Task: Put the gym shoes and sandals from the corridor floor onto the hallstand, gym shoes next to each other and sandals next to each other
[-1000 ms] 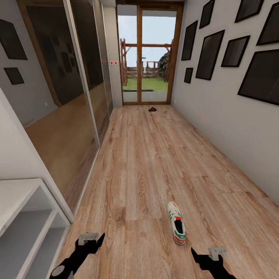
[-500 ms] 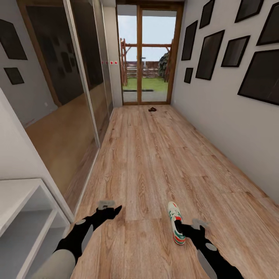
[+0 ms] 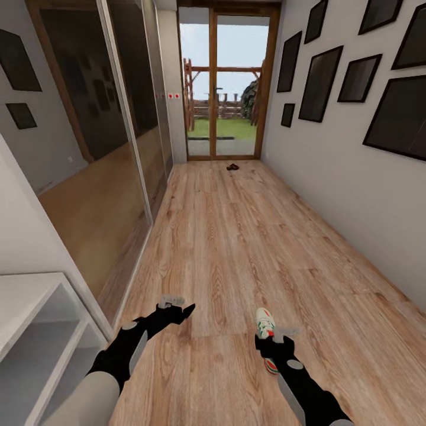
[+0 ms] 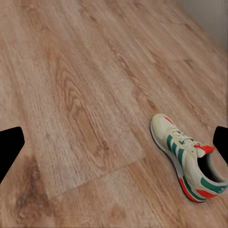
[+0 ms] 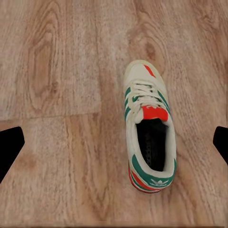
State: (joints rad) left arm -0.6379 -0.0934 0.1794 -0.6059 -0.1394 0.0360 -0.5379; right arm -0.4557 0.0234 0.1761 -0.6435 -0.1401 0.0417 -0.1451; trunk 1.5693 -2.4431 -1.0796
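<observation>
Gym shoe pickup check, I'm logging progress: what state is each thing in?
gym shoe: upright on the corridor floor, not gripped
right gripper: open, above the shoe
left gripper: open, empty
hallstand: visible shelves hold no shoes

A gym shoe (image 3: 264, 324) lies on the corridor floor (image 3: 225, 248) near the robot, right of centre, its toe pointing to the far end. The right gripper (image 3: 267, 342) hangs directly above the shoe's heel part, and the left gripper (image 3: 188, 310) hovers over bare floor to the shoe's left, well apart from it. The hallstand (image 3: 35, 337) stands at the near left against the wall. Far down the corridor, just before the glass door (image 3: 228, 83), small dark objects (image 3: 232, 167) lie on the floor. Picture frames (image 3: 355, 71) line the right wall.
</observation>
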